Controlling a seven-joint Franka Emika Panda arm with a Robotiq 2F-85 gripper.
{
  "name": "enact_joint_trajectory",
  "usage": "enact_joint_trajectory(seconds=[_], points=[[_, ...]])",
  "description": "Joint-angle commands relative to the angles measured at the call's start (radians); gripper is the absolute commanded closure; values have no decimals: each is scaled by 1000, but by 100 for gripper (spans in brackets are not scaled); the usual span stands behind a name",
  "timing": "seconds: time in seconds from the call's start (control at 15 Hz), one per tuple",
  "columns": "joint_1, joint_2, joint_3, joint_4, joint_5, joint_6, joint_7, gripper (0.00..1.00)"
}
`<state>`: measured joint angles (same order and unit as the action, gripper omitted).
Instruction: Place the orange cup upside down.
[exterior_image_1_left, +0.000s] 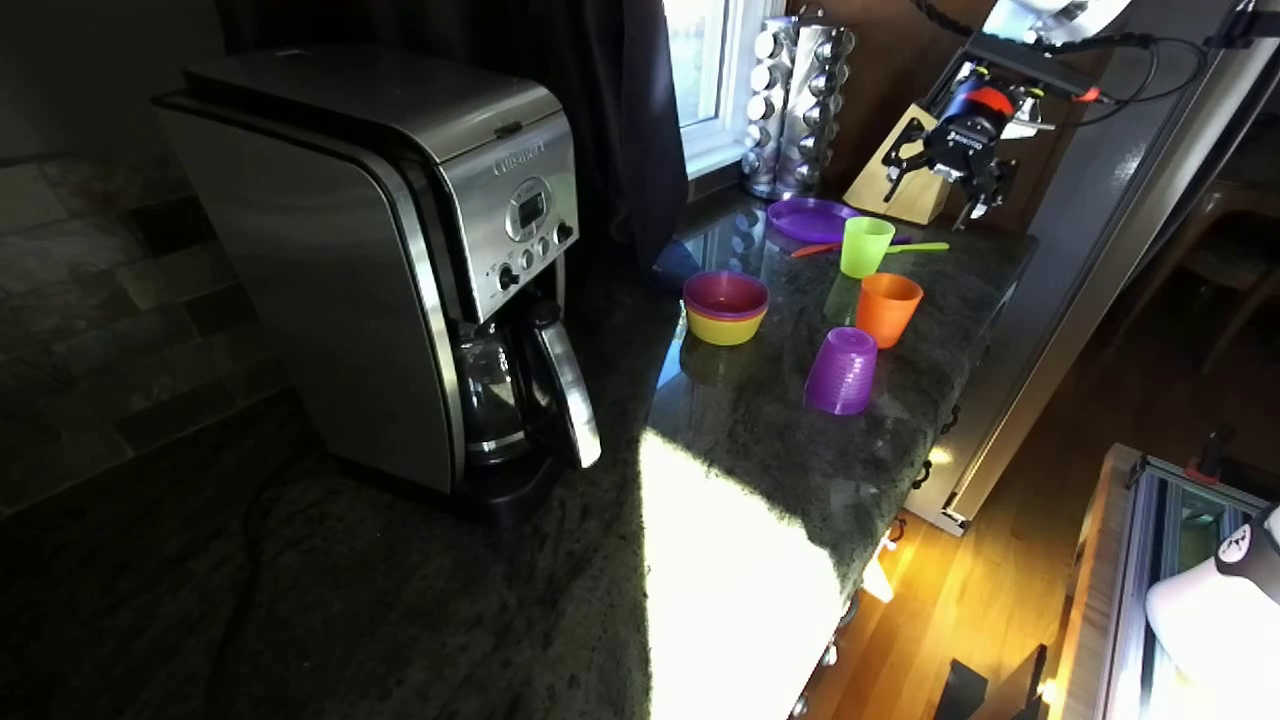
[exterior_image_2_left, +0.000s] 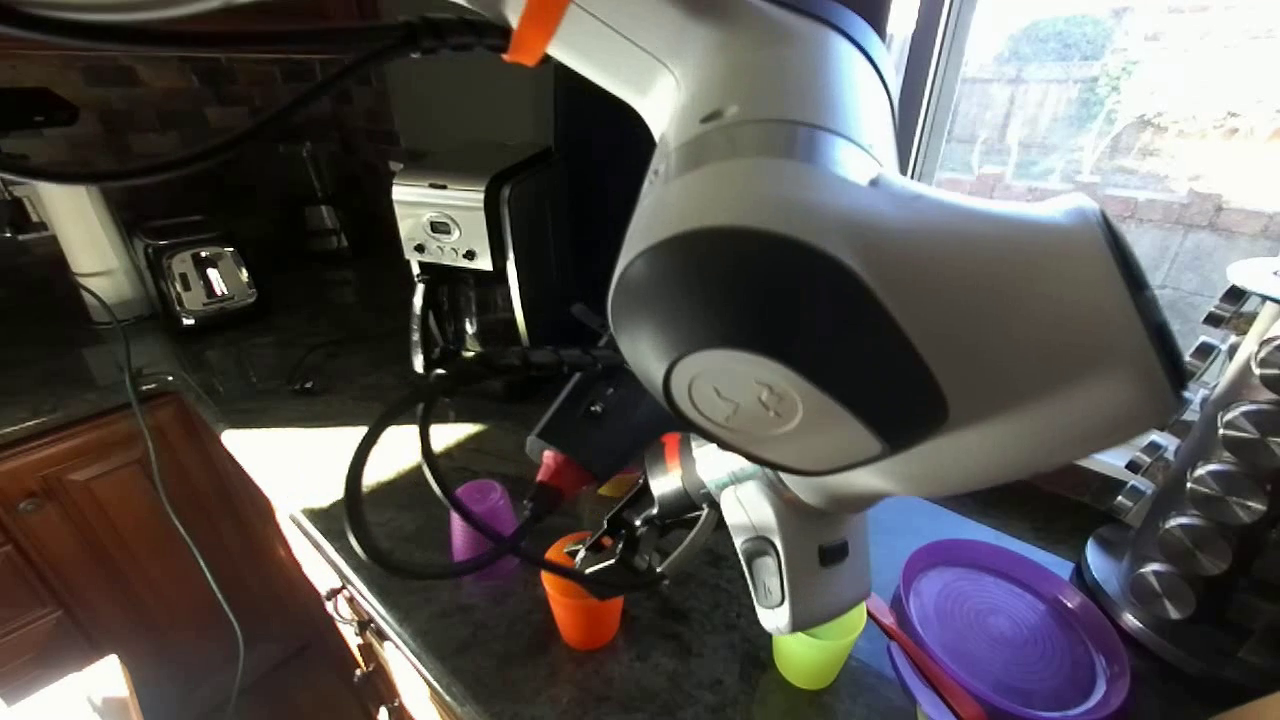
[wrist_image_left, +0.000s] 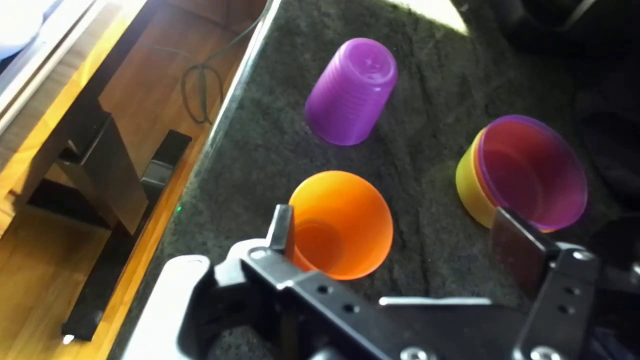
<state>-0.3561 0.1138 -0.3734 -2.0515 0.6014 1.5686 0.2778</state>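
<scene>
The orange cup (exterior_image_1_left: 888, 312) stands upright on the dark counter, mouth up. It also shows in an exterior view (exterior_image_2_left: 583, 618), where gripper and cable cover part of it. In the wrist view, the orange cup (wrist_image_left: 350, 225) is seen from above into its mouth. My gripper (exterior_image_1_left: 926, 210) is open and empty, in the air above the counter. In the wrist view, the fingers of my gripper (wrist_image_left: 404, 237) are wide apart. The left finger overlaps the cup's left rim in the picture; the right finger lies well to its right, before the bowls. The gripper also shows in an exterior view (exterior_image_2_left: 612, 552).
A purple cup (exterior_image_1_left: 842, 372) stands upside down close to the orange cup. Nested bowls (exterior_image_1_left: 724, 326), yellow outermost, stand nearby. A green cup (exterior_image_1_left: 864, 250), purple plate (exterior_image_1_left: 800, 222), knife block (exterior_image_1_left: 905, 180) and spice racks (exterior_image_1_left: 795, 110) are farther back. A coffee maker (exterior_image_1_left: 400, 260) stands on the counter.
</scene>
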Motion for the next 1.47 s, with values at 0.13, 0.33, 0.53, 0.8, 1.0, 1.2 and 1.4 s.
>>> enact_joint_trajectory(seconds=[0.13,0.33,0.53,0.8,1.0,1.2,1.4], points=[[-47,113,-17,24,198,34,116,0],[-62,148,-25,21,240,39,130,0],[-78,179,-32,32,220,6,109,0],[-81,210,-36,38,181,3,108,0],[-76,235,-34,36,139,7,93,0],[-83,270,-28,35,118,6,53,0],[-87,290,-27,26,127,24,29,0]])
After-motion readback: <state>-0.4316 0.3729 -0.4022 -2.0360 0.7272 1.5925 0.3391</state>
